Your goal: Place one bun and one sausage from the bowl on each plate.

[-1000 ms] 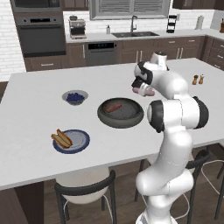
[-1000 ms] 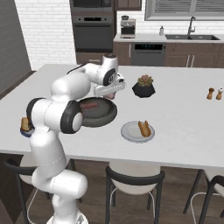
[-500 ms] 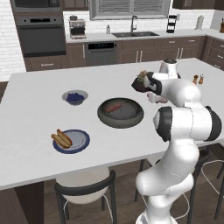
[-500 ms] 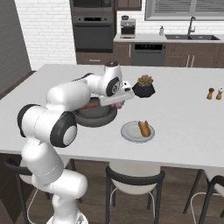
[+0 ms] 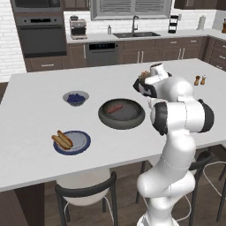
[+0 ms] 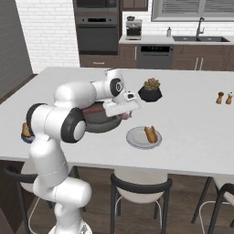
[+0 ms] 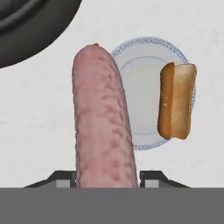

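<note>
Jaws of the gripper (image 7: pixel 107 177) are closed on a sausage (image 7: pixel 103 122), held above the bench (image 6: pixel 192 123) beside the light grey plate (image 6: pixel 143 138). Near the bench's front left edge, a blue-rimmed plate (image 5: pixel 72 142) carries a bun. The dark bowl (image 5: pixel 121 113) at mid-bench contains one sausage. One bun (image 7: pixel 176 100) is seated on the light grey plate.

I read the sausage (image 7: pixel 103 120) as pinkish, wrinkled and slightly glossy. The bun (image 7: pixel 176 101) looks matt, its crust browned and smooth. The light grey plate (image 7: pixel 144 78) appears glazed ceramic. The dark bowl (image 5: pixel 122 113) has a satin finish. The white counter (image 6: pixel 192 119) looks like matt, faintly speckled stone.
</note>
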Available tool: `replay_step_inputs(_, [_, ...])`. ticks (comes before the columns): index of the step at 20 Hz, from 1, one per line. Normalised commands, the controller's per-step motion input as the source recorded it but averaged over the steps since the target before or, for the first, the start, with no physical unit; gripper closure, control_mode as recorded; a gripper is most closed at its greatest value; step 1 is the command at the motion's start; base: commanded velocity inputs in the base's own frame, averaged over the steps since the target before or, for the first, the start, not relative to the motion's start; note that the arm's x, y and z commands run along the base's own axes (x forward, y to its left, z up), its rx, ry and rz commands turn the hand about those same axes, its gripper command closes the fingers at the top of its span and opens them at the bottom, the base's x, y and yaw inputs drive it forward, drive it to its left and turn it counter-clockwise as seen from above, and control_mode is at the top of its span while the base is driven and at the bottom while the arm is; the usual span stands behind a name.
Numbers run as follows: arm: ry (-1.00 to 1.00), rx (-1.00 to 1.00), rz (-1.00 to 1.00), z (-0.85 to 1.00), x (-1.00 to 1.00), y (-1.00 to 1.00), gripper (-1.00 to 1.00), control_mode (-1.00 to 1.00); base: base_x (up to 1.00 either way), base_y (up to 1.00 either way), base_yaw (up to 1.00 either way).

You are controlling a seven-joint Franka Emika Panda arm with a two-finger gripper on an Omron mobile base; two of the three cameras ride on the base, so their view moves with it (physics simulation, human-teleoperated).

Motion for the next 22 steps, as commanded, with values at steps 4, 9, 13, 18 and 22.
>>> replay_step_inputs(4, [0.02,0.07,0.00,-0.32,-0.04,-0.36,1.00,-1.00,0.00,0.00,0.00])
replay_step_inputs(9, [-0.46,0.06,0.00,-0.50,-0.21,-0.06,1.00,-1.00,0.00,0.00,0.00])
replay_step_inputs(13, [-0.29,0.02,-0.01,-0.46,0.05,-0.10,1.00,-1.00,0.00,0.00,0.00])
replay_step_inputs(18, [-0.06,0.00,-0.06,-0.68,0.02,-0.28,1.00,-1.00,0.00,0.00,0.00])
replay_step_inputs(22, [-0.10,0.00,-0.05,-0.40,0.01,-0.25,1.00,-1.00,0.00,0.00,0.00])
